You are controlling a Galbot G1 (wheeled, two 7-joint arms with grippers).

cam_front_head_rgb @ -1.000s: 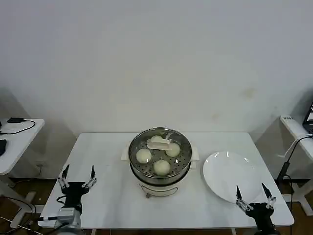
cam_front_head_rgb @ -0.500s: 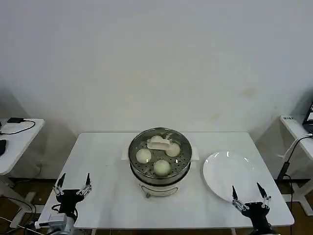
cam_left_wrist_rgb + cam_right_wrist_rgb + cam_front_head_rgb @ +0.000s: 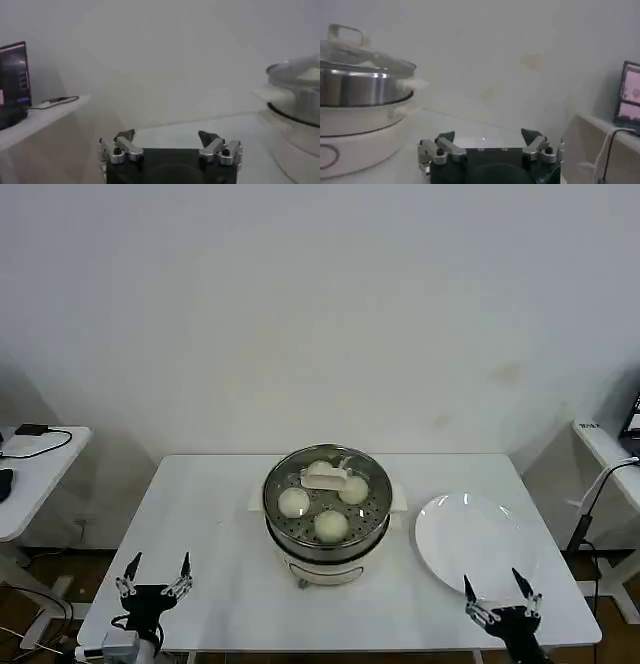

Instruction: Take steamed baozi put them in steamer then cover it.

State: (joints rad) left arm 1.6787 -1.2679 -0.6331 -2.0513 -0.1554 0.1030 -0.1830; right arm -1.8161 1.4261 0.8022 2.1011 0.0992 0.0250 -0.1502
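The steamer (image 3: 327, 564) stands at the middle of the white table (image 3: 220, 514), a shiny steel pot on a white base. A clear glass lid with a pale handle (image 3: 327, 478) covers it, and the pale baozi (image 3: 331, 525) show through the glass on the perforated tray. My left gripper (image 3: 154, 575) hangs open at the table's near left edge, far from the pot. My right gripper (image 3: 496, 594) is open at the near right edge, just below the plate. In the right wrist view the steamer (image 3: 355, 95) rises to one side of my open gripper (image 3: 489, 137). In the left wrist view the steamer (image 3: 300, 100) shows beyond my open gripper (image 3: 167, 137).
A flat white plate (image 3: 470, 544) lies bare on the table to the right of the steamer. Side tables stand at the far left (image 3: 25, 474) and far right (image 3: 605, 446), with cables and a screen (image 3: 12, 80) on them.
Both grippers have drawn back and down toward the near table edge, staying open. The steamer, lid and plate have not moved.
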